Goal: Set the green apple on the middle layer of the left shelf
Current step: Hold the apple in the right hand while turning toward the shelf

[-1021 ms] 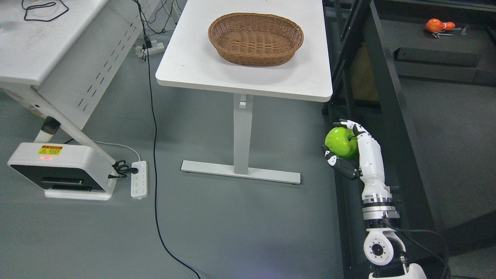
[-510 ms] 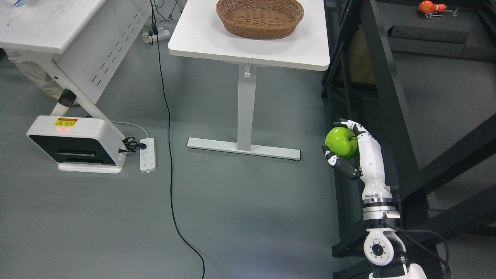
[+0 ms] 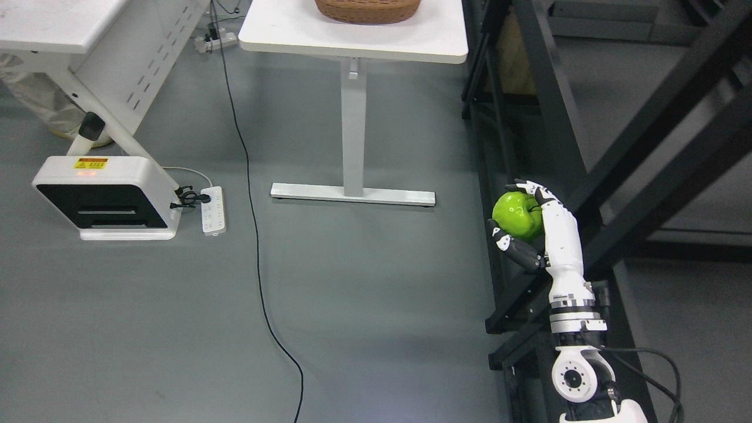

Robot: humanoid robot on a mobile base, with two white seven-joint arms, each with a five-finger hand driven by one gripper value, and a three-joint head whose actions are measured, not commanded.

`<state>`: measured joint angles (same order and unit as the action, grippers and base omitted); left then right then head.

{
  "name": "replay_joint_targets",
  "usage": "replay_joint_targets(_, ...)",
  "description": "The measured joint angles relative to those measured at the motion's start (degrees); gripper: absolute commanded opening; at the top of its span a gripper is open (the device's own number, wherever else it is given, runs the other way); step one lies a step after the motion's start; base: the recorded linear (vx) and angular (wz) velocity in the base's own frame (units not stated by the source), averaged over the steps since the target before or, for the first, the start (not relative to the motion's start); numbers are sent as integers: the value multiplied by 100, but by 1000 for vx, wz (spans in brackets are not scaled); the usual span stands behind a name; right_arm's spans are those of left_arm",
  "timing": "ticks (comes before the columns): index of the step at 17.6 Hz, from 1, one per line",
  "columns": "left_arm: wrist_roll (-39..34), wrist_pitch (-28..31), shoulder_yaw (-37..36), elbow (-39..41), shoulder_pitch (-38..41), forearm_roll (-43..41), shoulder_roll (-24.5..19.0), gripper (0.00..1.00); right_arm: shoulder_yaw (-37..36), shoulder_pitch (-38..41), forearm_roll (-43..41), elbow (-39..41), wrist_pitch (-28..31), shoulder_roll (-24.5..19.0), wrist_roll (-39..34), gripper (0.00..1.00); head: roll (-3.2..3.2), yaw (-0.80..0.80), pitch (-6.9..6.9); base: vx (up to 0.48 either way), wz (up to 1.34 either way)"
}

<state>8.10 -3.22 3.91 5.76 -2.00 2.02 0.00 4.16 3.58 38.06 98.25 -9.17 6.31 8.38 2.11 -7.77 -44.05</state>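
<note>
My right hand (image 3: 520, 217) comes up from the lower right and is shut on a shiny green apple (image 3: 514, 214), held over the grey floor. A black metal shelf frame (image 3: 558, 135) stands right behind and to the right of the hand, its posts and diagonal braces crossing the right side of the view. Its layers cannot be told apart from here. My left arm does not show.
A white table (image 3: 358, 41) with a wicker basket (image 3: 367, 9) at the top edge stands ahead, its base foot (image 3: 352, 194) on the floor. A white machine (image 3: 100, 197), a power strip (image 3: 212, 210) and a black cable (image 3: 258, 276) lie at left.
The whole picture has shifted: table, basket and floor items slid up and out, and the shelf frame looms larger. So the camera moved; the hand and apple keep their place in the picture.
</note>
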Motion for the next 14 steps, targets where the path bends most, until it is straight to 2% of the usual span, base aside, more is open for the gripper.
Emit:
replay_joint_targets(6, 0, 0, -1, 1, -2, 0, 0, 100, -2, 7, 0, 5, -14, 1, -22, 0, 0, 0, 0, -142, -878)
replay_joint_targets(14, 0, 0, -1, 2, -2, 0, 0, 100, -2, 10, 0, 5, -18, -3, 2, 0, 0, 0, 0, -46, -882)
